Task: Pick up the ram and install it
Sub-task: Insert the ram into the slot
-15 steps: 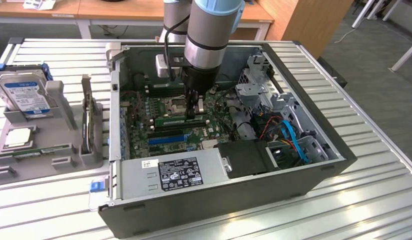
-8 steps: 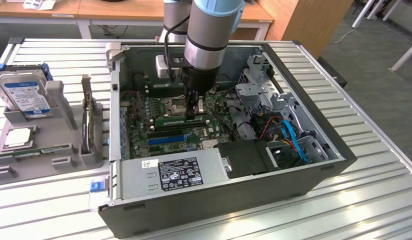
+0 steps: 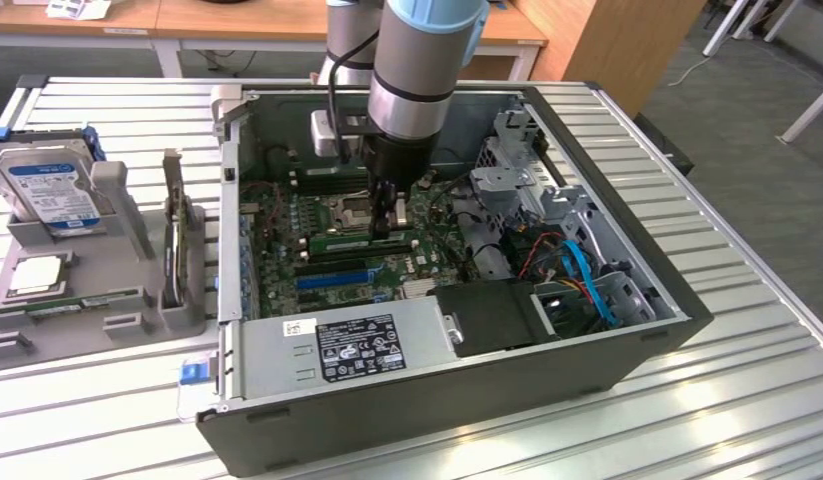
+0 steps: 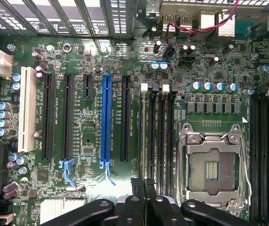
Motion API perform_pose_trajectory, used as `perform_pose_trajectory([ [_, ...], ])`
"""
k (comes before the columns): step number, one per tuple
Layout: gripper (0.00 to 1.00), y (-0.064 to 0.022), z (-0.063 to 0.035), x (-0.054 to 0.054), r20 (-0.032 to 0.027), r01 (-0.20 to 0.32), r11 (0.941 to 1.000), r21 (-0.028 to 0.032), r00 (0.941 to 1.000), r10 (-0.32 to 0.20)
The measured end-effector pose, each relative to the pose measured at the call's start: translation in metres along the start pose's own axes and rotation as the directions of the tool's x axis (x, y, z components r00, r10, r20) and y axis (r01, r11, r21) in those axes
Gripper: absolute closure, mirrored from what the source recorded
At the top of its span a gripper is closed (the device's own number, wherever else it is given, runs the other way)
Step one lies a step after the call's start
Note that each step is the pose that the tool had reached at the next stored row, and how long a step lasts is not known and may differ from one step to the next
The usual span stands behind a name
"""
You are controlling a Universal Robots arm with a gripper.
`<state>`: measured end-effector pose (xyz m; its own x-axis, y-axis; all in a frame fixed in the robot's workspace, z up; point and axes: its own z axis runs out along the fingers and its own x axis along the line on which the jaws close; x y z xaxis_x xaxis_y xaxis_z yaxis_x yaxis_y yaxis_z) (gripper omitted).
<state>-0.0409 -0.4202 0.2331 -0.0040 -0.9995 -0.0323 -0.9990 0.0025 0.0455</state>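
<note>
Tool [image 3: 390, 220] seen clamped on ram [image 3: 342, 241], held on edge at slots [image 4: 165, 136] beside socket [image 4: 213, 167], inside case [image 3: 451, 420]. Risk judged: ram tilted or off-slot, pressed crooked, contacts bent, clips left unlatched.

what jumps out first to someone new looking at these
The grey arm reaches down into the open case mid-table, its shut fingers over the motherboard. A blue slot stands out among black ones, near an empty processor socket. A hard drive sits at the exterior view's left.
</note>
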Motion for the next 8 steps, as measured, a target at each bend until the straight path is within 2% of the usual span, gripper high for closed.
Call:
perform_pose_trajectory([
  [8,0.89,0.0,0.0013,0.0001,0.0,0.0,1.0,0.0,1.0,0.0],
])
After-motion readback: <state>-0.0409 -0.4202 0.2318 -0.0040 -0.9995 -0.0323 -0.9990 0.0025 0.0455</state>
